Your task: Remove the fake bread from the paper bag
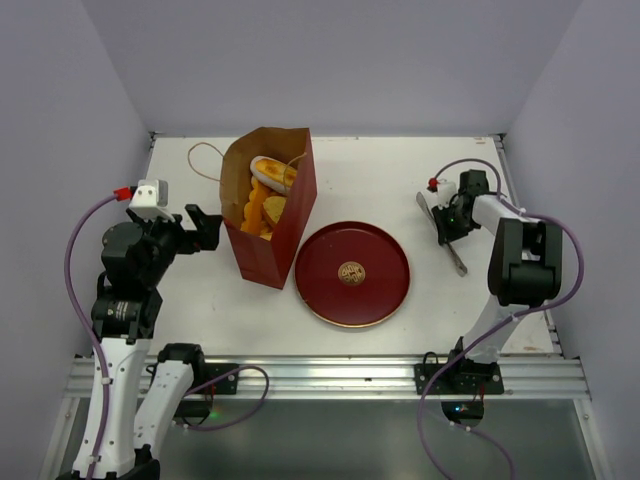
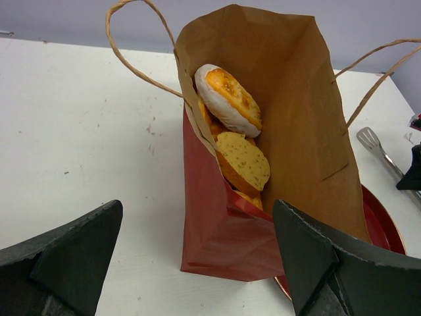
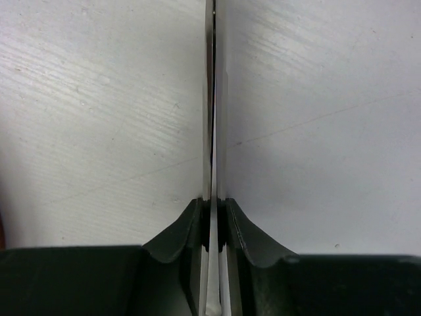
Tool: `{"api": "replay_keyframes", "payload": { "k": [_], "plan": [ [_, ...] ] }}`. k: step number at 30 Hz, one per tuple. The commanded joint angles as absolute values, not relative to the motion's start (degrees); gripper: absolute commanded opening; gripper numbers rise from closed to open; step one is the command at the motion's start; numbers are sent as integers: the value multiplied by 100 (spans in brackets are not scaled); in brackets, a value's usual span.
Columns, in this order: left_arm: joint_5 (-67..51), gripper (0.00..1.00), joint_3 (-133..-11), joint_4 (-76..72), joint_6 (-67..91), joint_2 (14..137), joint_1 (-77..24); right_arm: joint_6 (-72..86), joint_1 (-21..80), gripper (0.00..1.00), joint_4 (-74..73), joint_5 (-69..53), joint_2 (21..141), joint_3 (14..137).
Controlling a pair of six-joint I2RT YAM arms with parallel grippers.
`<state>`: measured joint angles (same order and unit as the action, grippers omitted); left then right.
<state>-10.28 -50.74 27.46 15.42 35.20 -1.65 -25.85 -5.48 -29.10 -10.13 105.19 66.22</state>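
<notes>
The paper bag (image 1: 272, 250), dark red outside and brown inside, stands open on the table's left half. Fake bread (image 1: 268, 195) fills it: a white-edged orange piece (image 2: 229, 99) on top, a round tan slice (image 2: 245, 160) under it, more orange pieces below. My left gripper (image 1: 205, 228) is open just left of the bag; in its wrist view the bag's red wall (image 2: 220, 227) stands between the spread fingers (image 2: 79, 253). My right gripper (image 1: 449, 226) is shut on metal tongs (image 1: 458, 262) lying on the table at the right; its pads (image 3: 191, 227) press the two tong blades (image 3: 212, 99) together.
A round dark-red plate (image 1: 380, 250) lies right of the bag, with a small tan round mark at its centre. The bag's cord handles (image 2: 131, 66) loop out over the table. Grey walls close in the table at the back and both sides.
</notes>
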Motion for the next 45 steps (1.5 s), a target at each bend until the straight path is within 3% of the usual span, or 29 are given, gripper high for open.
{"api": "replay_keyframes", "payload": {
  "k": [1,3,8,11,15,24,33,45],
  "plan": [
    [-1116,100,-5291,2619,1503,3489,-193,-2487,-598,17,-3146,-1142,10495,6574],
    [-1142,100,-5352,2619,1529,3516,-193,-2487,-606,8,-3181,-1230,10284,6565],
    [-1187,100,-5624,2645,1529,3726,-193,-2444,-606,7,-3576,-1660,9608,6688],
    [-1213,100,-5888,2646,1521,3893,-185,-2356,-606,12,-3848,-2117,9107,6846],
    [-1274,100,-6204,2654,1591,4174,-193,-2180,-606,28,-4157,-2750,8640,7004],
    [-1309,100,-7154,3050,1679,5027,-193,-1661,-598,42,-4201,-3919,7849,7066],
    [-1494,98,-7549,3444,1635,5589,-202,-1450,-606,45,-3955,-4306,7524,6838],
    [-651,80,-8323,4350,1415,6916,-624,-1345,-598,44,-3630,-4904,7383,6372]
  ]
}}
